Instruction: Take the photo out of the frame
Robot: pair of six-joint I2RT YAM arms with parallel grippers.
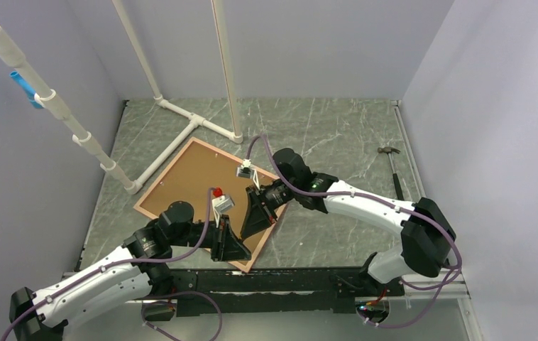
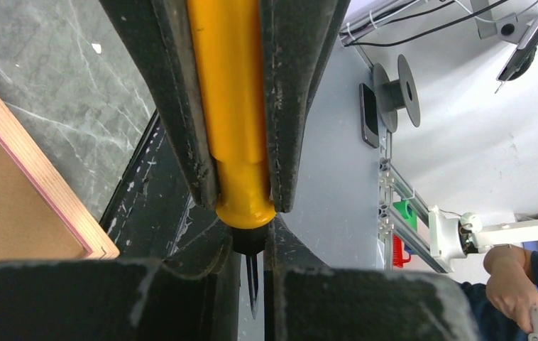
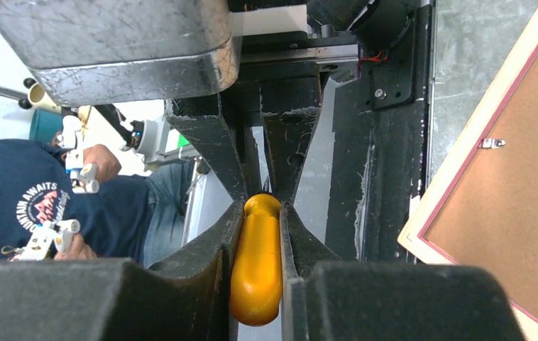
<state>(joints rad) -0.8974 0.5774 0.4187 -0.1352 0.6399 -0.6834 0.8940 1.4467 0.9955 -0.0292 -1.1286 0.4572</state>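
The frame lies face down on the marbled worktop, left of the middle and turned cornerwise. One corner reaches toward the near edge and the opposite one lies close to the foot of the white pipe stand at the far left. Its back has pale wood-coloured edges with a thin pink line along the inner side. Inside them the photo shows only its brown backing board, with the printed side hidden. A small metal clip sits on the board beside one edge. Both arms meet above the frame's near right edge, sharing a screwdriver. The left gripper is nearly closed, pinching the dark shaft just below the handle. The right gripper has its fingers pressed against both sides of the orange handle. A hammer lies near the worktop's right edge.
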